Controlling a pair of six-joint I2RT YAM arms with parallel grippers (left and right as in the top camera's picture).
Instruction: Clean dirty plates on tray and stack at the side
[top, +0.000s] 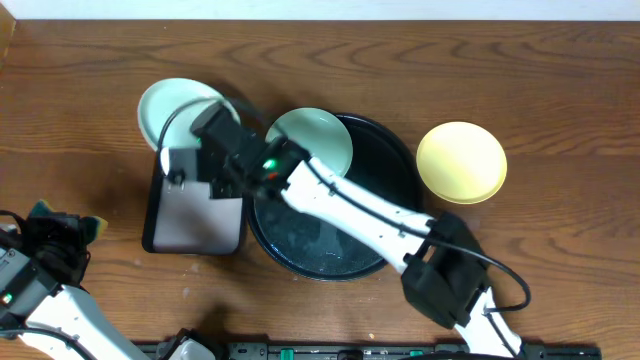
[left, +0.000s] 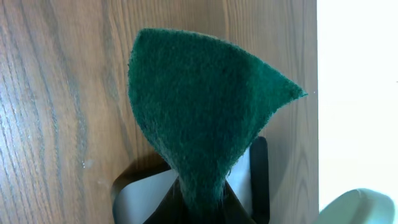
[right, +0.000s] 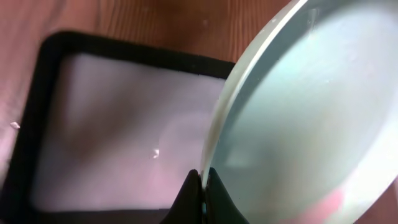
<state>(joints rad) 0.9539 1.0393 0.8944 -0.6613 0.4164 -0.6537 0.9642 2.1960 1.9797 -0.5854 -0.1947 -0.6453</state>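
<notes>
Toward the far-left part of the table (top: 420, 55), my right gripper (right: 200, 179) is clenched on the rim of one mint-green plate (top: 172, 105), holding it over the far end of the small rectangular tray (top: 195, 218). A second mint-green plate (top: 318, 140) sits on the far-left side of the round black tray (top: 335, 245), which is mid-table and looks wet. I see the yellow plate (top: 460, 160) lying on the wood just beside that tray's right rim. Near the left front corner, my left gripper (left: 199, 211) is pinched on a green scouring pad (left: 199, 106) (its fingers are mostly hidden behind the pad).
</notes>
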